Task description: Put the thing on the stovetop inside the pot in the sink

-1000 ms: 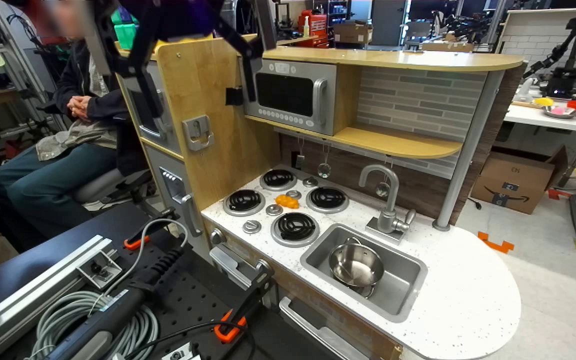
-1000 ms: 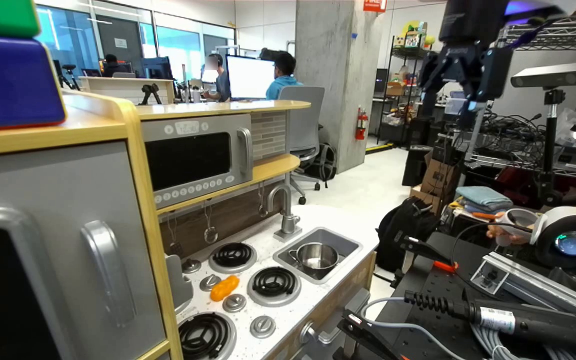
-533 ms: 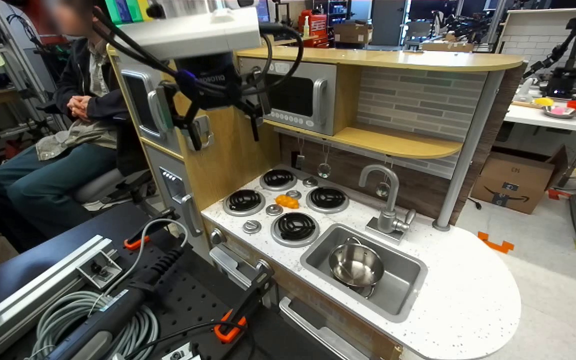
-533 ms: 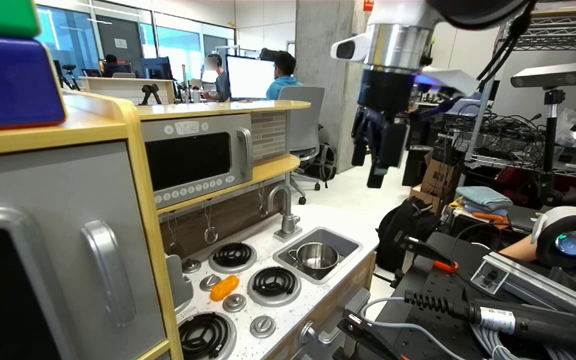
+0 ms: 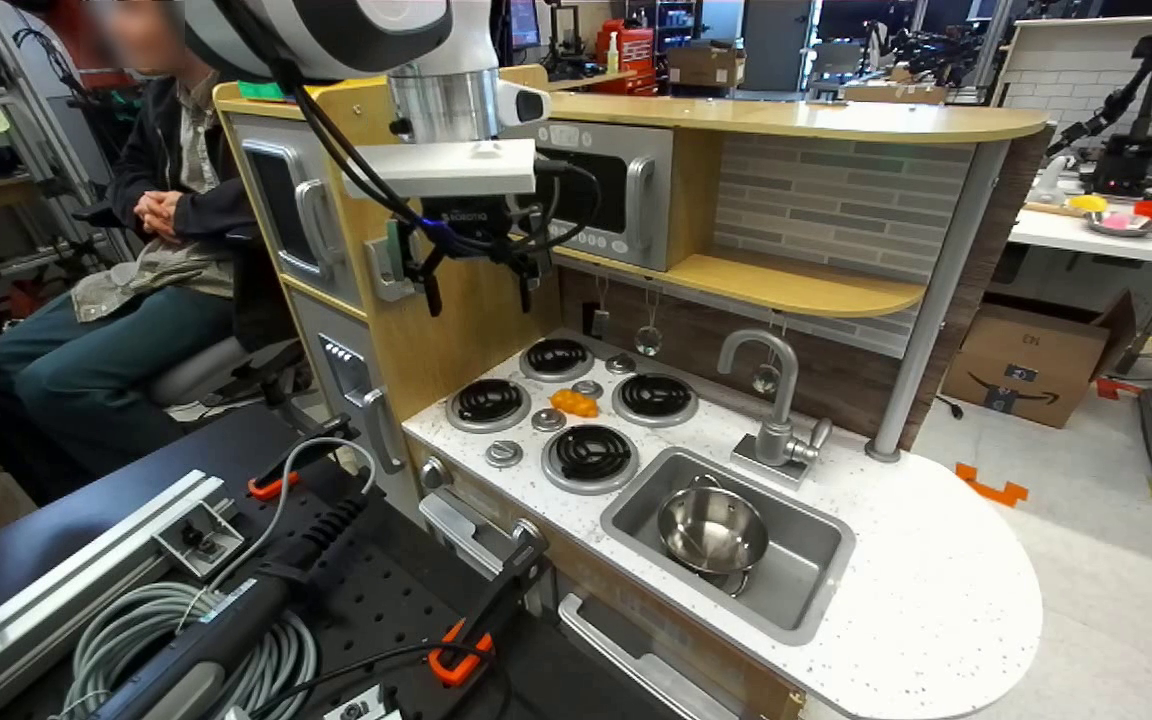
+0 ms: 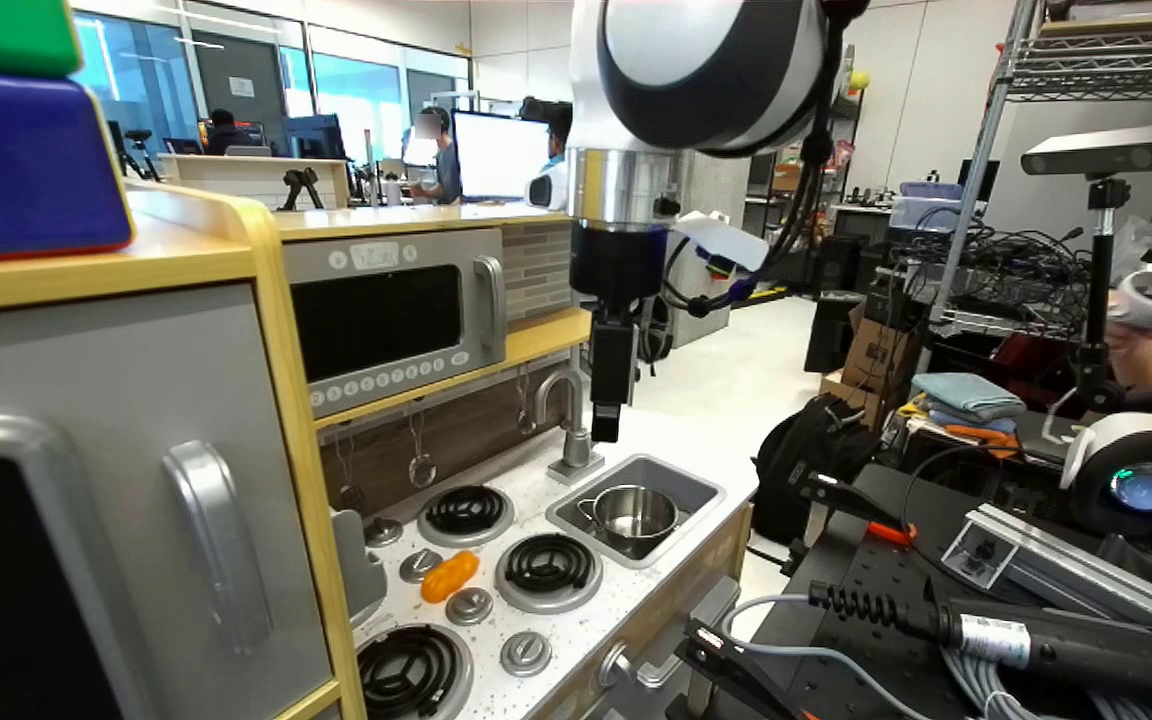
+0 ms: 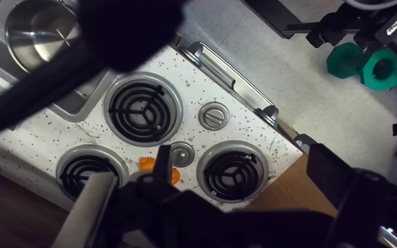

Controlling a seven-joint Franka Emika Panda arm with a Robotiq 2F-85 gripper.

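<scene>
On the stovetop (image 7: 189, 90), a small, lumpy orange thing (image 6: 450, 577), lying right between two knobs (image 6: 469, 605) and among the black burners (image 5: 592, 455); cannot tell whether touching either knob. Above the stovetop and well apart from the orange thing, a robot arm (image 6: 626, 185), with jaws pointing down and spread wide. In the wrist view, orange thing partly covered by one of the jaws, next to a knob.

Beside the burners, set into a white surface (image 5: 936, 590), a rectangular metal sink (image 5: 801, 572). Inside the sink, well apart from the orange thing, a shiny steel pot (image 5: 713, 530), upright, with its mouth facing up and a loop handle on either side. Behind the sink, a curved faucet (image 5: 778, 442) with a small lever.

In both exterior views, a grey microwave (image 6: 381, 310) above and behind the burners, next to a rounded wooden shelf (image 5: 801, 282), with utensils (image 6: 421, 470) hanging below. At the burner end, a tall cupboard (image 6: 116, 370) with grey doors; near it in an exterior view, a seated person (image 5: 161, 275).

Along the front, a black surface (image 5: 386, 580) dotted with holes, bearing a coil of grey cable (image 5: 101, 640), a metal rail (image 5: 86, 570) and clamps (image 5: 461, 655) with orange grips.
</scene>
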